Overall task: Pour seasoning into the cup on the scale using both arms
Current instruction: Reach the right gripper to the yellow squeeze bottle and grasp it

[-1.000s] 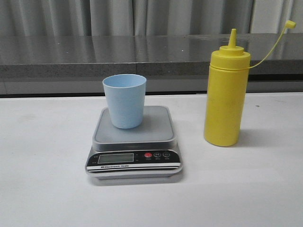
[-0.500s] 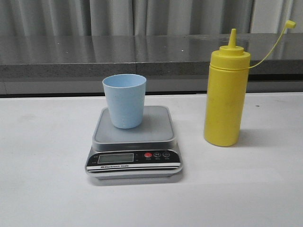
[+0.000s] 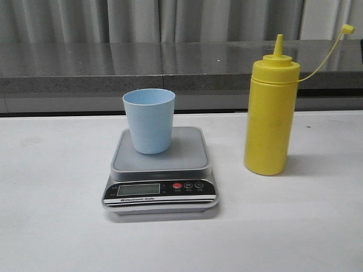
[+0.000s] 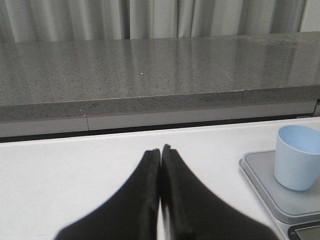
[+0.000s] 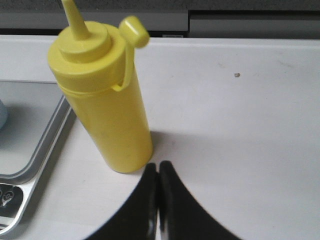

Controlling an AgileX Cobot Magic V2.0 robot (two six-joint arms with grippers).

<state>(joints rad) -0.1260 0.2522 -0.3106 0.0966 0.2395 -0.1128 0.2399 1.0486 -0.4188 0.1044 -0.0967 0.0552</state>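
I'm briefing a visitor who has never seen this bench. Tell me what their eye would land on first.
First the tall yellow squeeze bottle, upright on the white table right of the scale, its cap dangling on a thin tether. Next the pale blue cup, standing toward the back left of the digital kitchen scale. In the wrist views both the left gripper and right gripper are shut, holding nothing.

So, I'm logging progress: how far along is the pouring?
Done: the cup stands on the scale. In hand: nothing; both arms' jaws are closed and empty, and the bottle stands untouched on the table beside the scale, its cap off. Left: grasping, tilting, pouring.
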